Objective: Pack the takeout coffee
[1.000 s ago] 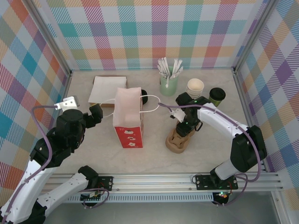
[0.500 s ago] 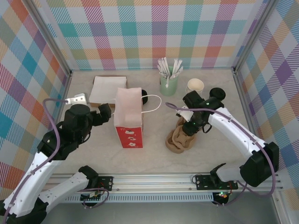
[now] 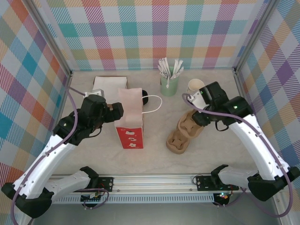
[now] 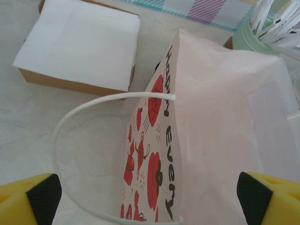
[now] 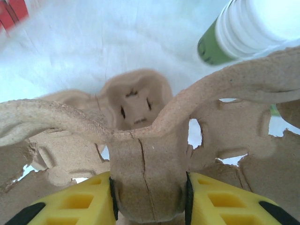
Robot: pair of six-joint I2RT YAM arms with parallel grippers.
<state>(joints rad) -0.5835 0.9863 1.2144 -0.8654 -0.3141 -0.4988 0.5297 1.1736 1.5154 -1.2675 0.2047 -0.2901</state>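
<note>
The takeout coffee is hidden behind my right arm in the top view. My right gripper (image 3: 199, 117) (image 5: 150, 192) is shut on the centre post of a brown pulp cup carrier (image 3: 182, 137) (image 5: 140, 126). It holds the whole carrier up in the air while a second one rests on the table. A pink paper bag (image 3: 129, 117) (image 4: 225, 122) with red print stands upright at the middle. My left gripper (image 3: 114, 112) (image 4: 150, 199) is open at the bag's left side, its fingertips (image 4: 44, 197) spread wide either side of the bag's top edge and white handle (image 4: 61, 136).
A box of white napkins (image 3: 108, 88) (image 4: 79, 42) lies behind the bag. The pale green pot of stirrers (image 3: 168, 83) (image 4: 262, 28) and a stack of lidless cups (image 3: 196, 86) (image 5: 248, 23) stand at the back. A small black object (image 3: 145, 94) sits behind the bag.
My right gripper has closed further on the carrier, swung right and back and lifted it off the other one, covering the coffee. My left arm has moved right, up to the bag.
</note>
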